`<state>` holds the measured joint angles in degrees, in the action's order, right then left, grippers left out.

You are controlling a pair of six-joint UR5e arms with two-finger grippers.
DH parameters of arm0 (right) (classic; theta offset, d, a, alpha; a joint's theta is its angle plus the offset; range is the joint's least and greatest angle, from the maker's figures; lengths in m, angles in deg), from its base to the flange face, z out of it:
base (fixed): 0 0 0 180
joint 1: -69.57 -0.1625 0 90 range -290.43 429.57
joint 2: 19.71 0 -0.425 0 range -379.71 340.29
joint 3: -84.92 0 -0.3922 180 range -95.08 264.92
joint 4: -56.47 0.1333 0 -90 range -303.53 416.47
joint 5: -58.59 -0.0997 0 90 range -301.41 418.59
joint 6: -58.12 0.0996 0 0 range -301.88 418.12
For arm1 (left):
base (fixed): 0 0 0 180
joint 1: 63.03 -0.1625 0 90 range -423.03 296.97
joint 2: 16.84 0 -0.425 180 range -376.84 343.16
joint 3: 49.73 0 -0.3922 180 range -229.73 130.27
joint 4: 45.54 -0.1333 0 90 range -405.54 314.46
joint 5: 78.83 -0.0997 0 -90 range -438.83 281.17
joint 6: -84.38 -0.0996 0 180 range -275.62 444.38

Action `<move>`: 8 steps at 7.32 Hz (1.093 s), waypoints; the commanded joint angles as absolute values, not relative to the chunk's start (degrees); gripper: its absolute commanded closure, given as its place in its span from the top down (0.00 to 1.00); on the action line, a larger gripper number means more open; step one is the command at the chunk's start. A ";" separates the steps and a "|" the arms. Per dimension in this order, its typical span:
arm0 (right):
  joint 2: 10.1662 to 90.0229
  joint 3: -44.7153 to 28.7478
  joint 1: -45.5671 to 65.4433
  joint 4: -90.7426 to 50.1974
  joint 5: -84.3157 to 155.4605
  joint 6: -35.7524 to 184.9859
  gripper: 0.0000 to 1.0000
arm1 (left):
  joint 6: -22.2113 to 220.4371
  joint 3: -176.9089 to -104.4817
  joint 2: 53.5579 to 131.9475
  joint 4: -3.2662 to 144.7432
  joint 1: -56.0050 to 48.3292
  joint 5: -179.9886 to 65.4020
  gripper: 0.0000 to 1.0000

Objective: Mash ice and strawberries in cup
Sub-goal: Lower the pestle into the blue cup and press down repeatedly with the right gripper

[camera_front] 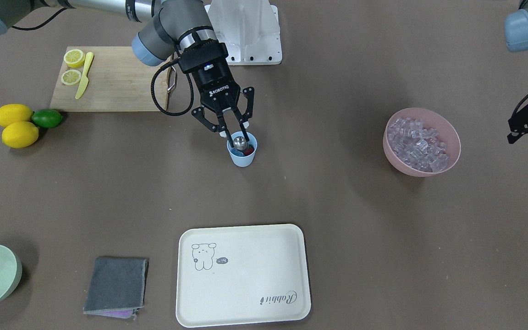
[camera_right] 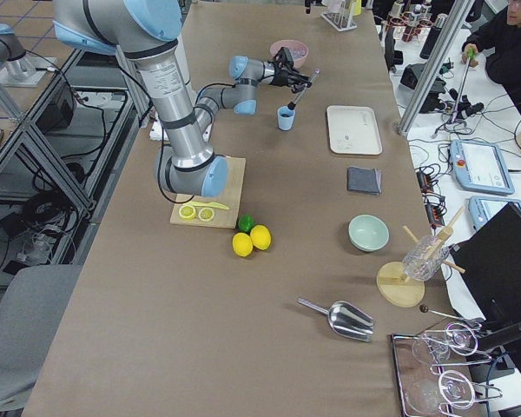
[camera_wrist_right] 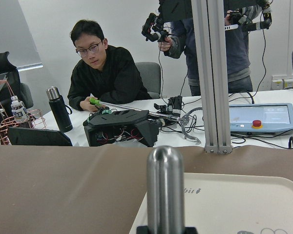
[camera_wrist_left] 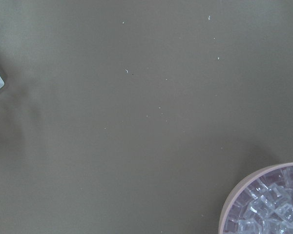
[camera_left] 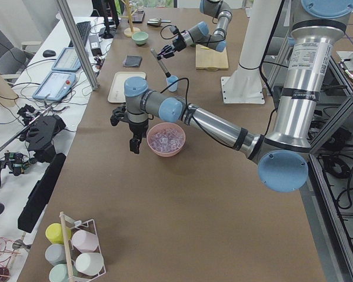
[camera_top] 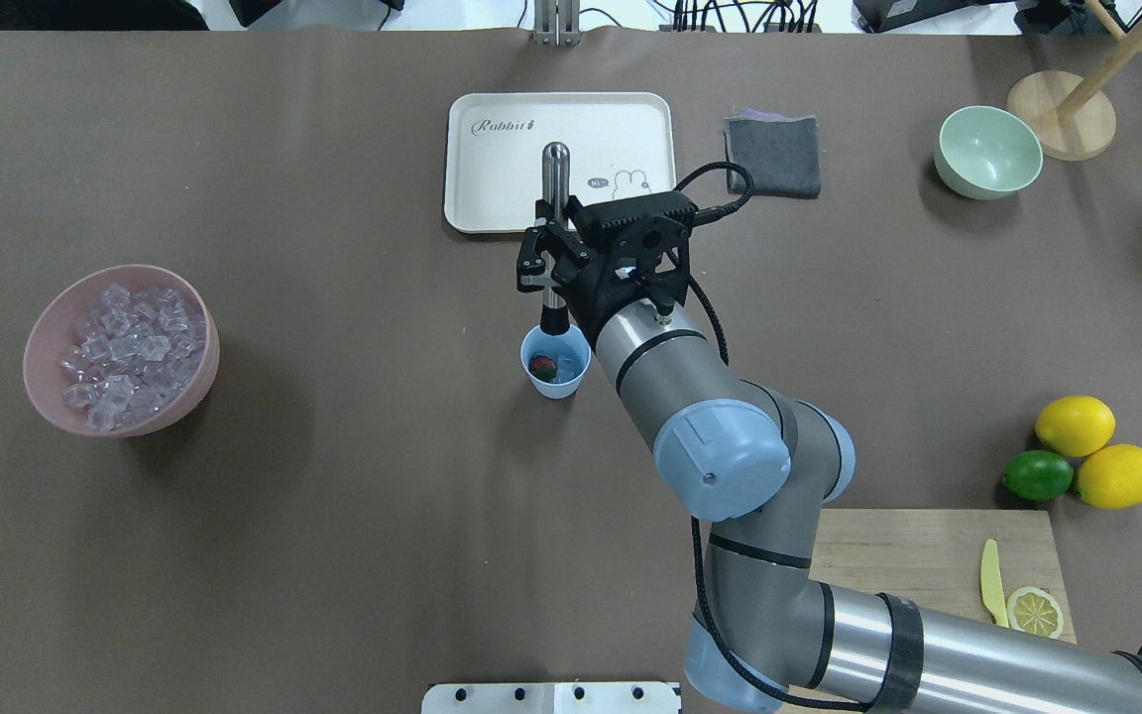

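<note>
Your right hand (camera_front: pixel 233 134) is clamped on a metal masher (camera_top: pixel 555 188). It grips the rod partway down and tilts it, with the top leaning toward the far edge of the desk and the lower end dipping into the cup (camera_top: pixel 559 382). That slant probably lets the working end reach the contents while the fingers stay above the rim. The cup stands about mid-desk, just short of the tray (camera_top: pixel 492 188), and the strawberry (camera_top: pixel 541 367) lies red in its bottom. You can't tell whether any cubes sit beside it. The ice (camera_top: pixel 125 347) you can be sure of fills the pink bowl (camera_front: pixel 410 170) toward the desk's left end. The left hand (camera_left: pixel 133 144) hangs just beside that bowl, clear of the mashing, and its fingers are apart. "ROBOTIQ" is printed on the right hand's body, and the tray reads "Rabbit" next to a small cartoon animal.
</note>
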<state>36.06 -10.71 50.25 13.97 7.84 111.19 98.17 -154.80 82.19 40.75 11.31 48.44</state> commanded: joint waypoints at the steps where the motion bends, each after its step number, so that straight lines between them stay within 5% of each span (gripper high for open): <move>1: 37.67 -10.61 51.81 16.91 7.97 110.33 0.00 | 98.09 -155.02 82.12 40.68 11.32 48.44 0.97; 8: 36.89 -7.89 52.52 17.10 9.64 110.06 0.00 | 98.09 -155.28 81.95 40.68 11.32 48.35 0.97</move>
